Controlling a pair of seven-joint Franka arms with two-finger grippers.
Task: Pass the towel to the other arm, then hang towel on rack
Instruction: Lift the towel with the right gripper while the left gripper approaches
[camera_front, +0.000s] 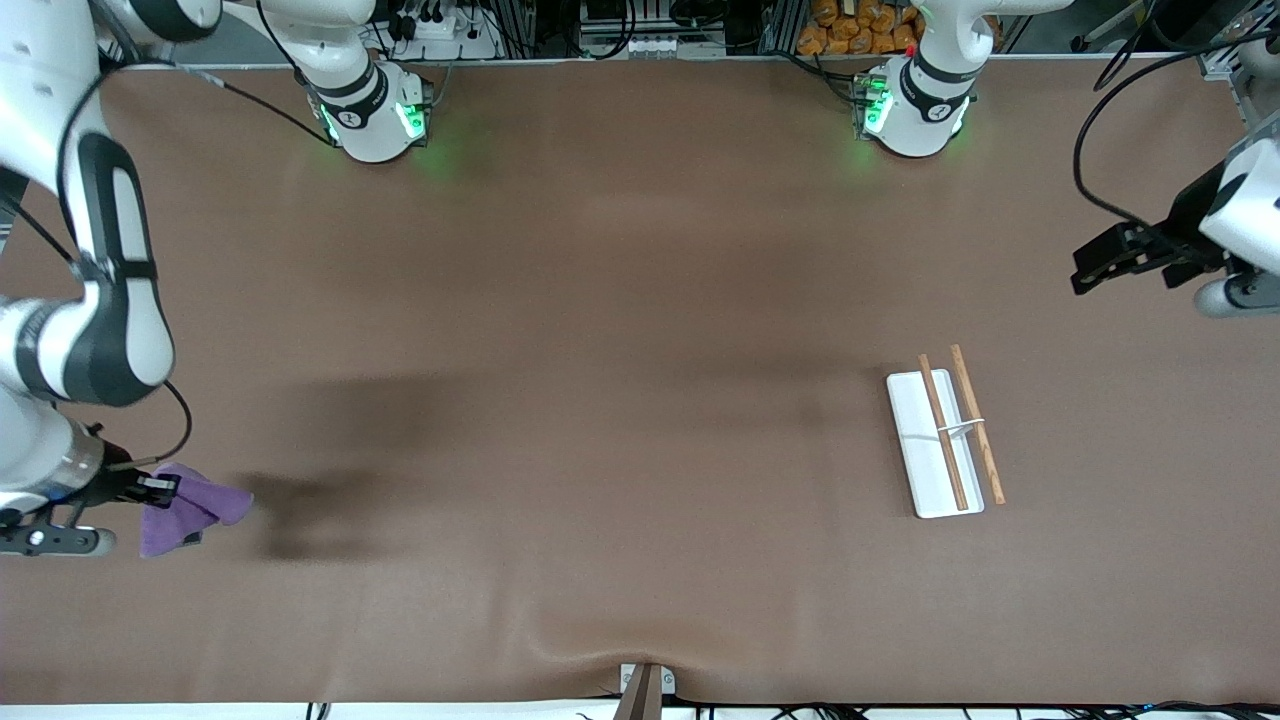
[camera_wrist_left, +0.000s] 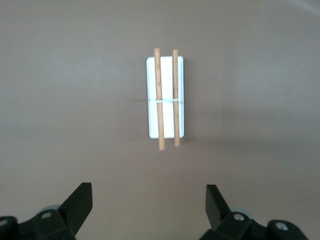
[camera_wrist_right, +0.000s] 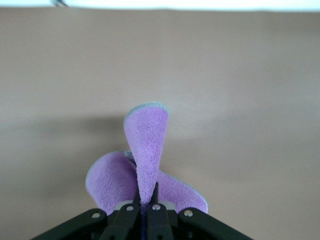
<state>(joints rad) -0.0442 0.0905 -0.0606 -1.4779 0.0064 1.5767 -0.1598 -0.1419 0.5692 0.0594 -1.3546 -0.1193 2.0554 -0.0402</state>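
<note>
- Front view: the right gripper (camera_front: 165, 490) is at the right arm's end of the table, low in this view, its fingers clamped tight on the towel (camera_front: 195, 510)
- The towel is a small purple cloth, bunched at the pinch point, with its loose part spreading away from the gripper toward the table's middle; whether it touches the table (camera_front: 600, 300) cannot be told from this view
- A dark shadow lies on the brown table surface just beside the towel, toward the middle
- The rack (camera_front: 942, 432) stands upright on the table toward the left arm's end, well apart from the towel; it has a white rectangular base and two thin brown rods joined by a white bracket
- The left gripper (camera_front: 1085, 270) hangs over bare table at the left arm's end, with nothing in it
- Left wrist view: the left gripper's fingers (camera_wrist_left: 80, 202) stand wide apart and empty; the rack (camera_wrist_left: 166, 97) shows below, between them, both rods lying lengthwise over the white base
- Right wrist view: the right gripper (camera_wrist_right: 147, 202) has its fingers shut on a fold of the towel (camera_wrist_right: 147, 145); one lobe of cloth stands up from the pinch, and two more spread to either side
</note>
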